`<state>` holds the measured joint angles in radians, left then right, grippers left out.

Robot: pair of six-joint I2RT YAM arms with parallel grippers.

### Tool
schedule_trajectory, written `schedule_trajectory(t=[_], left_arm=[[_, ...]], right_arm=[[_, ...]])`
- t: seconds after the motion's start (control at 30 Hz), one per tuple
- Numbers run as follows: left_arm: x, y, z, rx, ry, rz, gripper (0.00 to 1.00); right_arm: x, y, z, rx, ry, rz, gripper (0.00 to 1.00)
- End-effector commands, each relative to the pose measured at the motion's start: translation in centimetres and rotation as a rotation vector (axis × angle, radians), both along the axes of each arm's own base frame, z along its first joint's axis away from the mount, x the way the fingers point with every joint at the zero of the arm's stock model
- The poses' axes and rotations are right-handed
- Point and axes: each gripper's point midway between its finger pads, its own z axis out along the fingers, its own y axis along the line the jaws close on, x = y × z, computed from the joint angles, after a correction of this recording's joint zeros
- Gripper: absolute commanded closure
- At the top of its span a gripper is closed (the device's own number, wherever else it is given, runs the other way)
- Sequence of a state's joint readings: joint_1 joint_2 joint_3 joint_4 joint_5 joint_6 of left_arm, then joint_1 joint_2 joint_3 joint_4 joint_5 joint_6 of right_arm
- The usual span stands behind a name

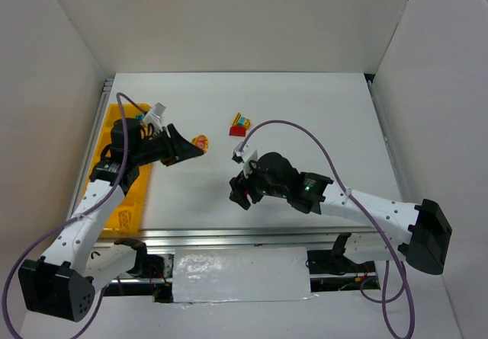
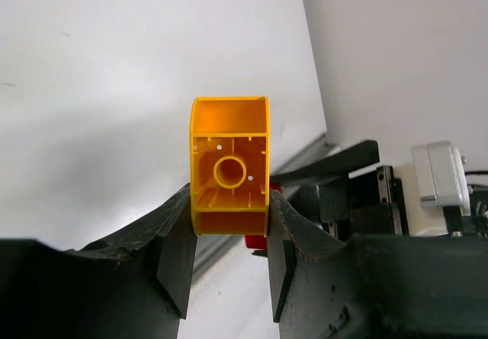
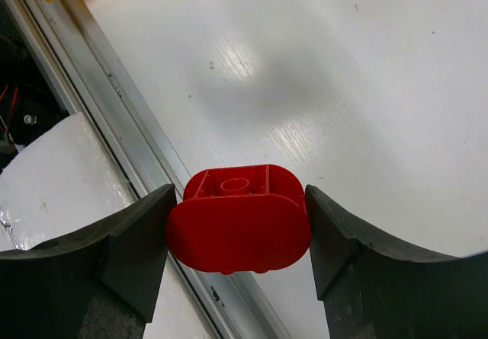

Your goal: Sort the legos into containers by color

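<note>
Nearest, just above the lower middle of the top view, the right gripper (image 1: 242, 190) hangs over the white worktop (image 1: 305, 110) close to its front aluminium rail (image 1: 252, 236). The right wrist view shows it clamped on a rounded red brick (image 3: 238, 217). The brick is pinched at both ends between the black fingers (image 3: 137, 240), its hollow underside turned up and away, and it is lifted off the surface.

Further up and to the left, the left gripper (image 1: 191, 147) holds a yellow brick (image 1: 200, 142) above the worktop. In the left wrist view this brick (image 2: 229, 167) is squeezed narrowly between the two fingers (image 2: 177, 259), and its open underside with the round tube faces the camera.

The long yellow-orange bin tray (image 1: 112, 126) runs along the left edge of the frame, partly hidden under the left arm.

Farthest, above centre, a clump of red, yellow and teal bricks (image 1: 241, 123) lies on the worktop, apart from both grippers.
</note>
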<state>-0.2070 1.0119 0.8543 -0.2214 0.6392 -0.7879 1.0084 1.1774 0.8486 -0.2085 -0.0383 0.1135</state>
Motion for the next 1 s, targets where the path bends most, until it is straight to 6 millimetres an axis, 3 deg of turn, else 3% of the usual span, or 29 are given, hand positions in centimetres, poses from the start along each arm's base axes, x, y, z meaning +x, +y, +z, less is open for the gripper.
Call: schedule_trajectory(t=[0.0, 0.1, 0.13, 0.17, 0.2, 0.23, 0.3, 0.33, 0.4, 0.5, 0.77, 0.97], left_arm=[[0.7, 3.4, 1.2, 0.066, -0.054, 0.097, 1.0], [0.7, 8.0, -0.6, 0.194, 0.05, 0.327, 1.0], [1.0, 11.0, -0.7, 0.274, 0.04, 0.5, 1.0], [0.7, 12.7, -1.0, 0.311, 0.058, 0.597, 1.0], [-0.4, 14.4, -1.6, 0.335, 0.118, 0.698, 1.0], [-1.2, 17.5, -1.3, 0.394, 0.106, 0.873, 1.0], [-3.6, 20.5, -2.5, 0.433, 0.202, 1.072, 1.0], [-4.8, 22.6, -2.3, 0.467, 0.19, 1.197, 1.0], [-6.2, 24.3, -2.8, 0.472, 0.221, 1.323, 1.0], [-10.0, 27.7, -4.5, 0.557, 0.307, 1.57, 1.0], [-12.9, 30.1, -5.9, 0.701, 0.447, 1.78, 1.0], [-12.0, 29.5, -9.5, 0.649, 0.57, 1.79, 1.0]], right_arm=[[-0.3, 0.2, 0.8, 0.021, -0.014, 0.019, 1.0], [-0.1, 0.2, 0.9, 0.027, -0.018, 0.0, 1.0], [0.0, 0.2, 1.1, 0.033, -0.02, -0.003, 1.0], [0.0, 0.2, 1.2, 0.037, -0.022, -0.004, 1.0], [0.0, 0.2, 1.3, 0.043, -0.025, -0.004, 1.0], [0.0, 0.2, 1.5, 0.046, -0.026, -0.003, 1.0], [-0.2, 0.4, 1.6, 0.052, -0.021, 0.008, 1.0], [-0.3, 0.4, 1.7, 0.055, -0.019, 0.016, 1.0], [-0.5, 0.6, 1.9, 0.063, -0.015, 0.029, 1.0], [-1.3, 1.0, 2.3, 0.09, -0.003, 0.073, 1.0], [-2.8, 1.3, 2.7, 0.138, 0.017, 0.138, 1.0], [-3.2, 1.2, 2.9, 0.15, 0.018, 0.155, 1.0]])
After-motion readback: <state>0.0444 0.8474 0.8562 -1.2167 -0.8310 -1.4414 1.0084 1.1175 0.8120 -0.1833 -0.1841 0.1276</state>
